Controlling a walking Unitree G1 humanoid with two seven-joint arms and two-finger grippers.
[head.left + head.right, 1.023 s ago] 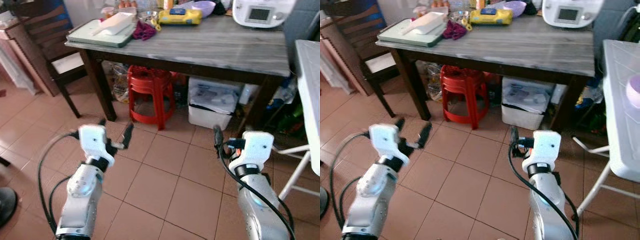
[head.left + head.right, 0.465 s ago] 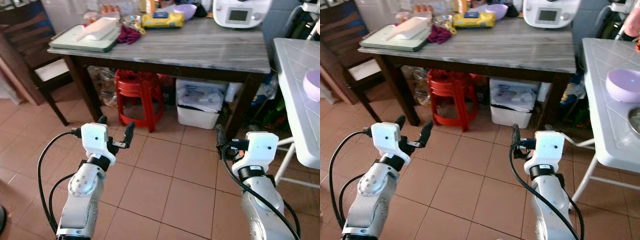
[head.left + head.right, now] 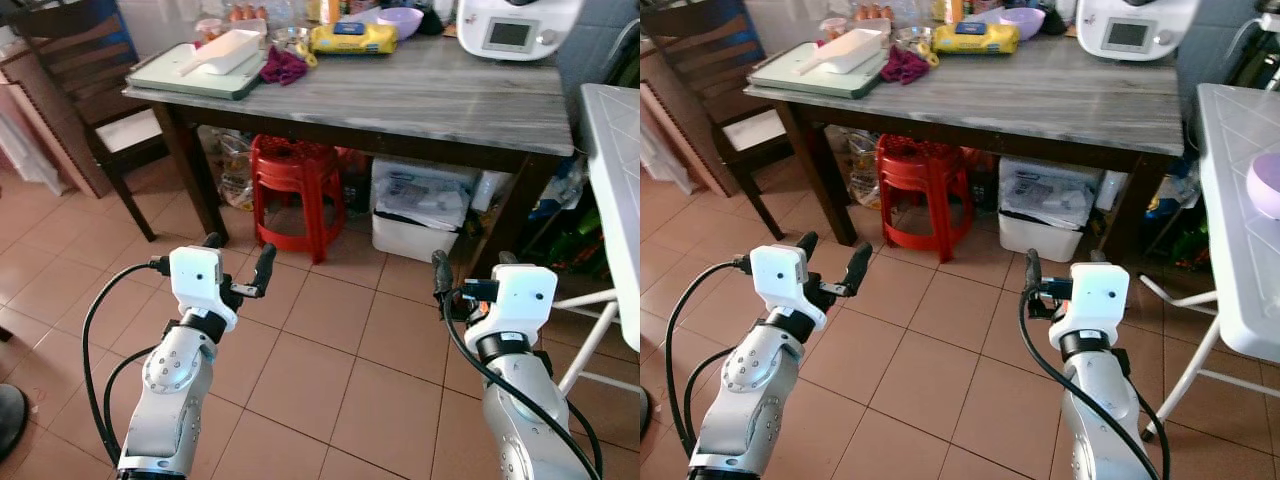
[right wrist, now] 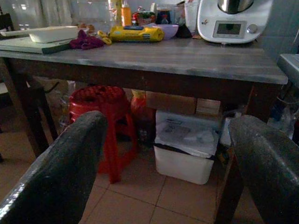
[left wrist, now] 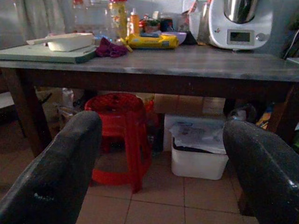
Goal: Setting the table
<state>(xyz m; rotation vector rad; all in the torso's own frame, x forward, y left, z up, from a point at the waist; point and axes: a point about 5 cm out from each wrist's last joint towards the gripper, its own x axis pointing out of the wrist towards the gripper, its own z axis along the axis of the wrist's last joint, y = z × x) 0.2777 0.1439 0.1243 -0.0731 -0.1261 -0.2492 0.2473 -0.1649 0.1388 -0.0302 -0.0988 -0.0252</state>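
Left gripper (image 3: 237, 265) and right gripper (image 4: 163, 154): fingers spread, empty, raised ahead while facing bench (image 3: 440, 95); likely readied for reaching tableware.

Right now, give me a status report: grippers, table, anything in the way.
Left gripper and right gripper open, empty, raised over the floor. Wooden table ahead, out of reach. Red stool and white bin under it.

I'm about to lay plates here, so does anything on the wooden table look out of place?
Somewhat: a crumpled purple cloth lies loose beside the green tray at the table's far left end. Nothing looks spilled or damaged.
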